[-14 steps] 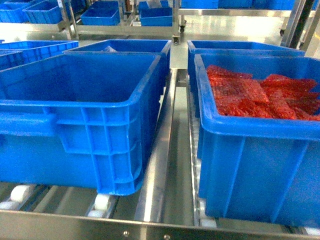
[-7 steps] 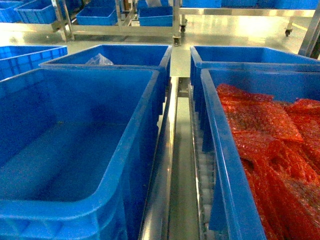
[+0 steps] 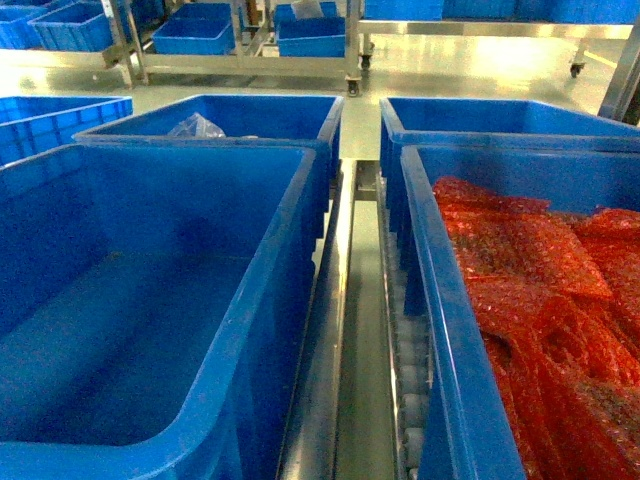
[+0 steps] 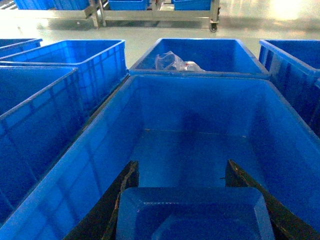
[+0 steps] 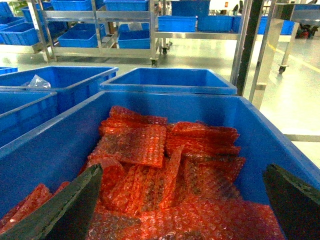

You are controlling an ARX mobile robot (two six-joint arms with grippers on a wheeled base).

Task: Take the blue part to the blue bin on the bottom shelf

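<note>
1. Blue bin (image 3: 150, 300): big rect. plastic crate, smooth glossy inner walls, thick rim, bare floor in head view; sits left of centre steel divider (image 3: 335, 330).
2. Shelf (image 3: 365, 400): shiny stainless channel w/ small white rollers (image 3: 412, 400) beside right crate.
3. Red-bag crate (image 3: 440, 330): same blue plastic, packed w/ crinkly red bubble-wrap bags (image 3: 530, 290).
4. Two more blue crates behind; left-rear one holds clear plastic bag (image 3: 197, 126).
5. Left wrist view only: blue part (image 4: 195, 215), dark-blue blocky piece w/ bevelled corners and flat top, pinched between left gripper (image 4: 192, 220) jaws; dark fingers (image 4: 122, 192) angle out either side of it. Part hangs over the bin's near end, floor visible beyond. Head view shows neither part nor gripper.
6. Left wrist view also shows ribbed outer wall of neighbour crate (image 4: 100, 70) on left.
7. Right wrist view only: right gripper (image 5: 182, 210) jaws spread wide, nothing between them, two dark fingers (image 5: 65, 207) at frame corners above the red bags.
8. Right wrist view adds steel racks (image 5: 100, 30) w/ blue crates in background, glossy pale floor.
</note>
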